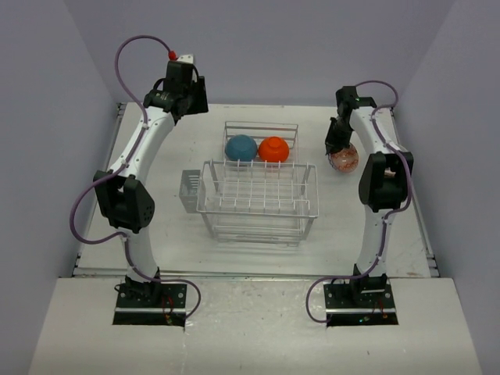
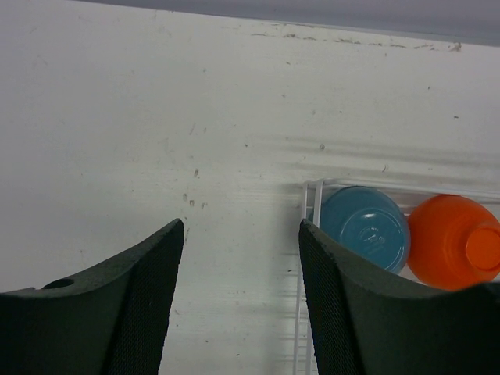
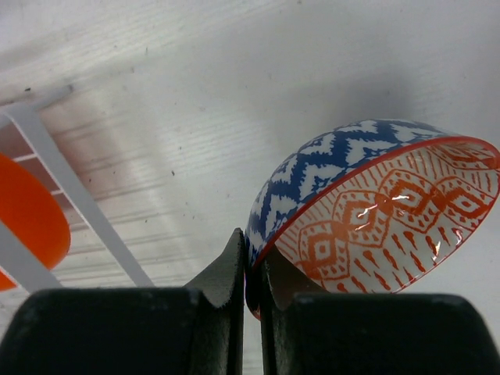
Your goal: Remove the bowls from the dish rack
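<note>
The white wire dish rack [image 1: 259, 199] stands mid-table. A blue bowl [image 1: 241, 148] and an orange bowl [image 1: 274, 148] lie upside down in its far section; both show in the left wrist view, blue [image 2: 366, 227] and orange [image 2: 455, 241]. My right gripper [image 3: 252, 269] is shut on the rim of a blue-and-white patterned bowl [image 3: 367, 215] with an orange-patterned inside [image 1: 344, 158], held right of the rack. My left gripper [image 2: 241, 234] is open and empty, above the bare table left of the rack's far corner. Other bowls are out of view.
A small white cutlery cup [image 1: 190, 193] hangs on the rack's left side. The rack's wire edge [image 3: 62, 180] and part of the orange bowl [image 3: 27, 215] show at the left of the right wrist view. Grey walls enclose the table on three sides.
</note>
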You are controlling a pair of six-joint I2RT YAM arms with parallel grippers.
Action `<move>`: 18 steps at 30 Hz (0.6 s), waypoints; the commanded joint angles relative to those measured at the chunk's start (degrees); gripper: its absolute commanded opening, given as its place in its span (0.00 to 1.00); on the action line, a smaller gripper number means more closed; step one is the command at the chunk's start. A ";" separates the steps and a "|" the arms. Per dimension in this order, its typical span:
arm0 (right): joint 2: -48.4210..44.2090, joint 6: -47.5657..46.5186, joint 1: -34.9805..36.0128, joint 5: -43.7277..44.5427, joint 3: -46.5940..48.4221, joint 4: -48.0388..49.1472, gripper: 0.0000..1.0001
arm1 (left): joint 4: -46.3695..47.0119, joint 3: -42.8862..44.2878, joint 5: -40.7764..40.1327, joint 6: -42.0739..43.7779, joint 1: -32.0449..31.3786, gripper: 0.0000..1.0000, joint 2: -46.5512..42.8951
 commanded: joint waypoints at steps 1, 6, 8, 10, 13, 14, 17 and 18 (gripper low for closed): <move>1.94 -0.67 0.53 5.78 6.31 -2.22 0.00 | -0.01 -0.02 0.99 0.24 0.53 0.62 -0.17; 4.66 -0.76 0.53 9.73 9.03 -3.89 0.00 | -0.01 -0.37 1.34 0.60 0.53 0.62 0.36; 6.50 -1.38 0.53 11.40 10.34 -5.03 0.00 | -0.27 -0.37 1.69 0.68 0.53 0.62 0.80; 7.13 -1.47 0.45 12.37 10.35 -5.30 0.00 | -0.44 -0.72 1.87 0.60 0.53 0.62 0.89; 8.01 -1.55 0.53 13.78 10.35 -5.39 0.00 | -0.36 -1.25 1.78 0.77 0.53 0.62 0.62; 8.27 -1.73 0.53 13.70 10.53 -5.39 0.00 | -0.36 -1.25 1.78 0.86 0.53 0.62 0.62; 9.94 -1.64 0.53 14.14 11.58 -6.09 0.00 | -0.44 -1.51 1.87 0.77 0.53 0.62 0.71; 10.12 -1.55 0.53 14.31 11.67 -6.18 0.00 | -0.44 -1.51 1.87 0.69 0.53 0.62 0.71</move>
